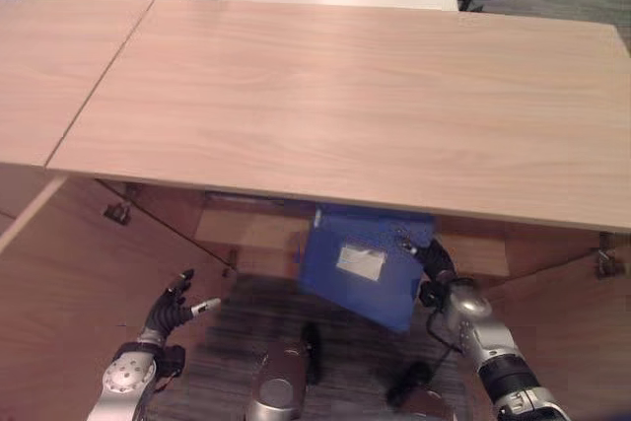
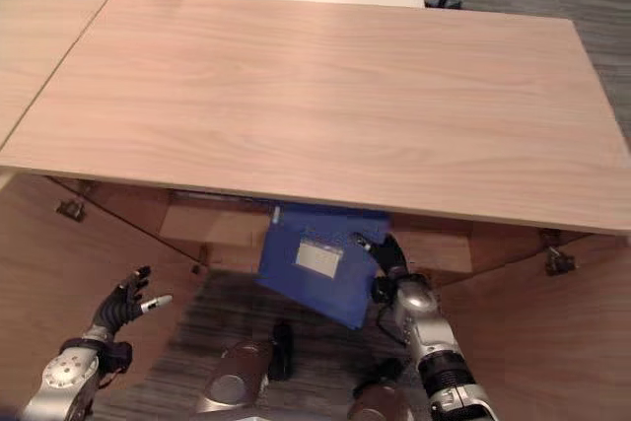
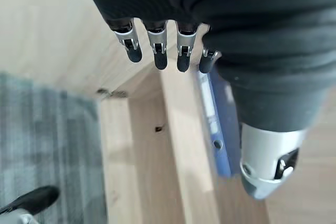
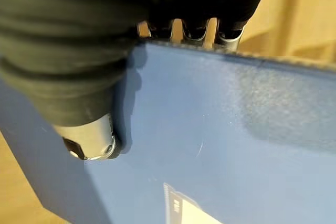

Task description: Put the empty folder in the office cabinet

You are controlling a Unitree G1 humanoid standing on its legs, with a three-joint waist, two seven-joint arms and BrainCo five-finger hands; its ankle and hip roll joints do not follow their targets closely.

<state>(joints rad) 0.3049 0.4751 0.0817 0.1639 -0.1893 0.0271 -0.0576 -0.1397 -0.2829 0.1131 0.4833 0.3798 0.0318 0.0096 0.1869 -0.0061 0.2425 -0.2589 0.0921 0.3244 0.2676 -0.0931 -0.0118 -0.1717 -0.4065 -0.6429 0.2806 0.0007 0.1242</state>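
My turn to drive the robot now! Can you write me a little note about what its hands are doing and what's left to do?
Right robot hand: shut on the blue folder, thumb on its face, fingers over its top edge, holding it tilted under the front edge of the wooden desk.
Left robot hand: open, holding nothing, low beside the side panel.
Done: folder picked up and carried to the opening under the desk.
Left: slide the folder fully in, stand it down, let go.
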